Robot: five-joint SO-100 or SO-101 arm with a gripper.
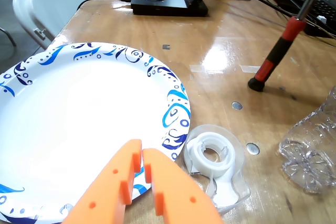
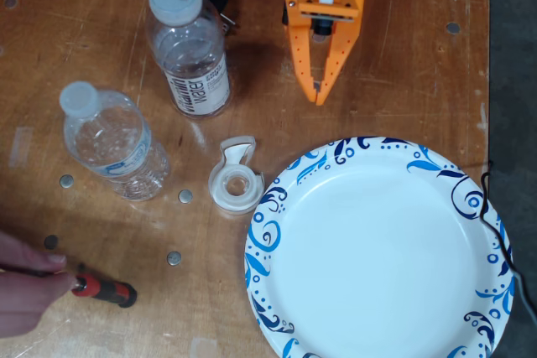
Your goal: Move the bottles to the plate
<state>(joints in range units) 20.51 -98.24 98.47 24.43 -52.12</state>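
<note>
Orange claw [image 2: 319, 98] pinched nearly shut, only a slim gap between its tips, gripping nothing; poised in the fixed view above the plate [image 2: 277, 207] rim, and in the wrist view [image 1: 143, 153] over that rim's blue swirls; plate itself bare, resting on the wooden table [image 2: 403, 56]; tape dispenser [image 2: 235, 178] lying just left of the plate's rim in the fixed view; white-labelled bottle [image 2: 191, 48] upright beyond the dispenser, well clear of the plate; blue-labelled bottle [image 2: 113, 144] farther left of the plate, also upright; a hand [image 2: 25, 287] at the far lower left, holding a red-and-black tool [image 2: 105, 289] well away from the plate.
</note>
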